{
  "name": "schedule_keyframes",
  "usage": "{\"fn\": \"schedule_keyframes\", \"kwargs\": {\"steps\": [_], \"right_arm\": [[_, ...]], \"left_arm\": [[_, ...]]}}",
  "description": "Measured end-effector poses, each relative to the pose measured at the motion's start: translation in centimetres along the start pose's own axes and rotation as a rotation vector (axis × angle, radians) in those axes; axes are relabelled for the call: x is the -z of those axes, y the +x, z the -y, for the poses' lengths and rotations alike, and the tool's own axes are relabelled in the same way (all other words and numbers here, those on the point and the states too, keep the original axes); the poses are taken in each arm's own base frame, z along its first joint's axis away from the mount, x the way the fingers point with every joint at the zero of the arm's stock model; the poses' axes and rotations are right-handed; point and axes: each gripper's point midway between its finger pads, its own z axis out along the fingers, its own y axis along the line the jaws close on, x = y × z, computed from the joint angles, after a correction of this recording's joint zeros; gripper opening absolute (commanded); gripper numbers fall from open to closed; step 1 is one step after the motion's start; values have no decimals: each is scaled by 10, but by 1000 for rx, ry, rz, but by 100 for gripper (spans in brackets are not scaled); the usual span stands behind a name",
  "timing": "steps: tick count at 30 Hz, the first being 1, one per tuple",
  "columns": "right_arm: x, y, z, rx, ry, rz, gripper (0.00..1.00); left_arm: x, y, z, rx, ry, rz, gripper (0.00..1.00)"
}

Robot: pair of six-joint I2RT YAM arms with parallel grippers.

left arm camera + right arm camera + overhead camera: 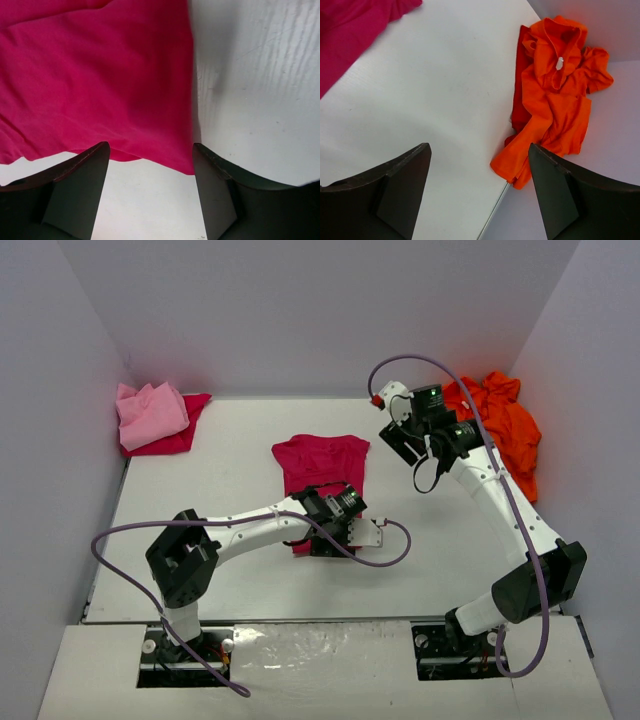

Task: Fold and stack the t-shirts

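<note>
Crimson-magenta t-shirt [320, 462] lies mid worktop [230, 480], its near hem right at the left hand [150, 152], released and empty. The right hand [479, 150], also released, hangs farther off by the orange t-shirt [555, 100].

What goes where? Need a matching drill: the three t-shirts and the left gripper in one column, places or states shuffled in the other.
Column one:
1. crimson t-shirt
2. light pink t-shirt
3. orange t-shirt
4. left gripper

Column two:
A. crumpled at the far right, by the side wall
B. open, at the crimson t-shirt's near edge
C. far left corner, on a crimson cloth
D. middle of the table, spread out

Pairs: 1-D, 2-C, 3-A, 4-B.
</note>
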Motion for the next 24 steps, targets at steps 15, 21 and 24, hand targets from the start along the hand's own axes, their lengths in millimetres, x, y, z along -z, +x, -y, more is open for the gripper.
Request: {"fn": "schedule_keyframes", "kwargs": {"steps": [15, 21, 24], "right_arm": [[9, 27, 64, -181, 178, -16, 77], [5, 29, 62, -189, 172, -14, 74], [2, 33, 59, -193, 162, -22, 74]], "left_arm": [[-36, 10, 0, 20, -20, -61, 64], [-38, 9, 5, 36, 0, -50, 64], [-38, 9, 6, 42, 3, -49, 64]]}}
